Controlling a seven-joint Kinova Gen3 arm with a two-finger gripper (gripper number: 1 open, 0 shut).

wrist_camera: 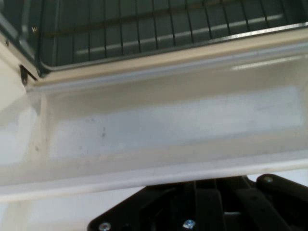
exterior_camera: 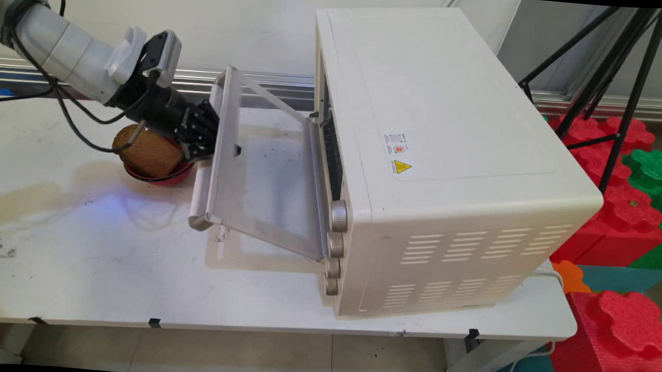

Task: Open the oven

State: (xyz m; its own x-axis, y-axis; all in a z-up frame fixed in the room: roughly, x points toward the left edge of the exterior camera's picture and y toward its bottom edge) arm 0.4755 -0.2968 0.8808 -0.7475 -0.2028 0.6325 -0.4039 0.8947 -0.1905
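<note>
A cream toaster oven (exterior_camera: 455,130) stands on the white table (exterior_camera: 73,262), its glass door (exterior_camera: 267,188) hanging partly open towards the left. My gripper (exterior_camera: 203,135) is pressed against the door's outer side, at the handle bar (exterior_camera: 201,195) along its upper edge. Just behind and below the gripper, a brown round loaf (exterior_camera: 148,152) rests in a red bowl (exterior_camera: 173,176). The hand view looks over the door's inner face (wrist_camera: 168,130) to the wire rack (wrist_camera: 144,33) inside the oven. The door's edge hides the gripper's tips above its black linkage (wrist_camera: 207,207).
Several knobs (exterior_camera: 338,215) line the oven's front right strip. A black tripod (exterior_camera: 619,83) and red and green foam blocks (exterior_camera: 622,215) stand right of the table. Black cables (exterior_camera: 71,112) hang from the arm. The table's near edge (exterior_camera: 242,325) runs below the oven.
</note>
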